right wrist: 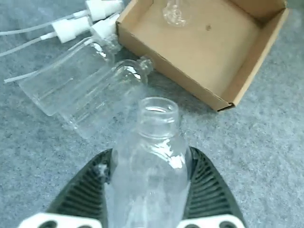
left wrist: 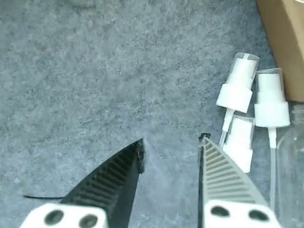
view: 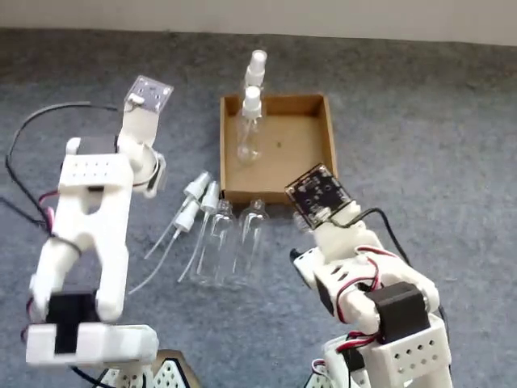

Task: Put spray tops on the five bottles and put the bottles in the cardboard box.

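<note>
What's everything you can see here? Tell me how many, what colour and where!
box: one, brown, on the carpet ahead of both arms.
capped bottles: two, clear with white tops, one in the box, one at its far edge.
open bottles: two, clear, lying side by side on the carpet at the box's near side.
held bottle: one, clear, no top, in the right gripper.
spray tops: three, white, lying on the carpet beside the open bottles.
carpet: one, grey, under everything.
left gripper: one, black fingers, open, over carpet next to the spray tops.
right gripper: one, black fingers, shut on the held bottle.
</note>
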Motion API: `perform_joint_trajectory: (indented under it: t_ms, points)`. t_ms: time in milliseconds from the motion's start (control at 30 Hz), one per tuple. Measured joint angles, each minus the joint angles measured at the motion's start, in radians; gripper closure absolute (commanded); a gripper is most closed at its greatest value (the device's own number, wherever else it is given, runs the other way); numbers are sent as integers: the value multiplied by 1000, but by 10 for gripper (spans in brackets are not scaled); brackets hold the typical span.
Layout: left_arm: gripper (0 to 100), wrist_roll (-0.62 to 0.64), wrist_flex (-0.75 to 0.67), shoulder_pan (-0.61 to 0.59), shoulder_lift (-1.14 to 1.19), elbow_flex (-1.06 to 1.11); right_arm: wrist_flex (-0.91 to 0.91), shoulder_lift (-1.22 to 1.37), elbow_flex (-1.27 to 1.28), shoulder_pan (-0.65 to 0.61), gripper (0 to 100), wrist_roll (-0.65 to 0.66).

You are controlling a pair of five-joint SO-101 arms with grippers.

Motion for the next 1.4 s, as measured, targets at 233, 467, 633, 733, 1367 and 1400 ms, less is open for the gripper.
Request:
perform_joint_trajectory:
  t_ms: [233,467,633,733,1367,1400]
  points:
    - [817,-6,18,43,330,-310,0,-3,31,-44,994,-9]
    - [817,-8,18,146,491,-439,0,-5,31,-44,994,-9]
    - [817,-6,14,147,555,-454,0,-5,31,-44,994,-9]
    - [817,-8,14,146,563,-459,0,-5,31,-44,994,-9]
    - [820,-9,100,199,578,-460,0,-5,31,-44,994,-9]
    - [822,-9,91,198,597,-460,0,-5,31,-44,994,-9]
